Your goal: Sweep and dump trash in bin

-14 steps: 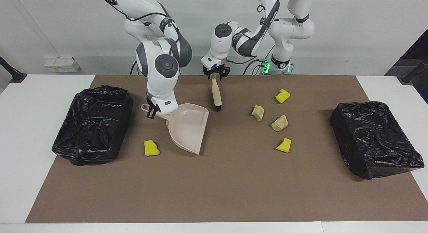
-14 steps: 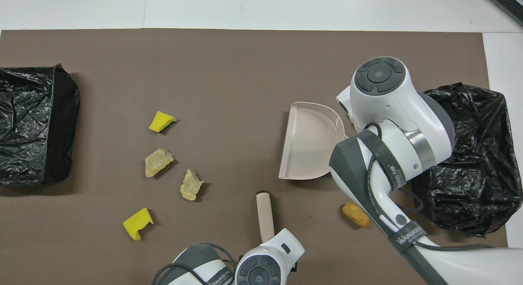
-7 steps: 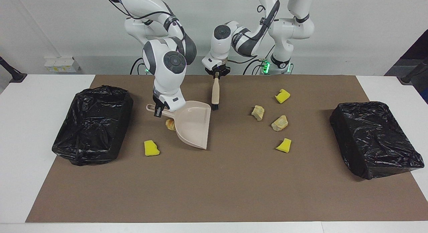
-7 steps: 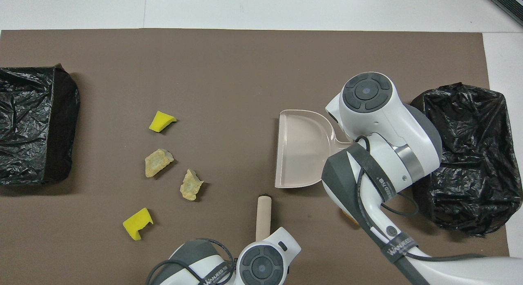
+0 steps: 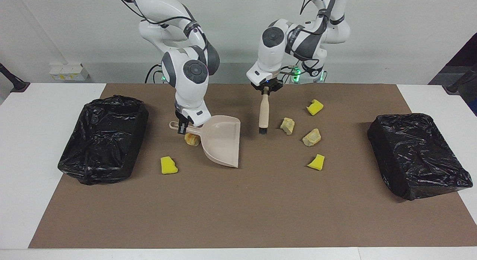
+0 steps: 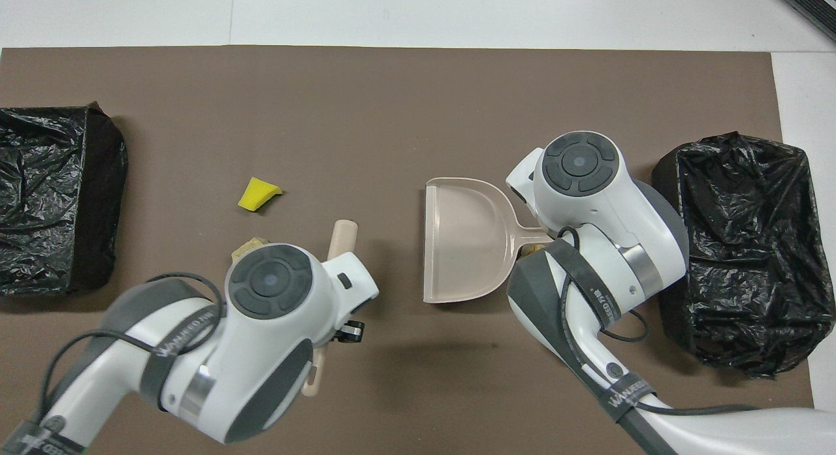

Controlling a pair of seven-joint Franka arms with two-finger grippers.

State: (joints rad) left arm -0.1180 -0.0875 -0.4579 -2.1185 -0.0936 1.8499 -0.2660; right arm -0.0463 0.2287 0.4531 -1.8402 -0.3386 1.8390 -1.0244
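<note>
Trash: tan lump point(image 5: 287, 125) on mat just beside bristle tip of hand brush point(image 5: 263, 114), toward left arm's end. Brush is held roughly level in left gripper point(image 5: 265, 87), fingers clenched on handle top. Right gripper point(image 5: 182, 126) grasps dustpan point(image 5: 220, 140) handle; pan mouth faces brush.

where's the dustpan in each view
Facing view: the dustpan sits just left of centre, its handle in the right gripper, a bread roll beside the handle.
Overhead view: the dustpan sits right of centre, open edge toward the middle of the mat.
Shared landmark: the black bin at the right arm's end, on the dustpan's handle side in both.
</note>
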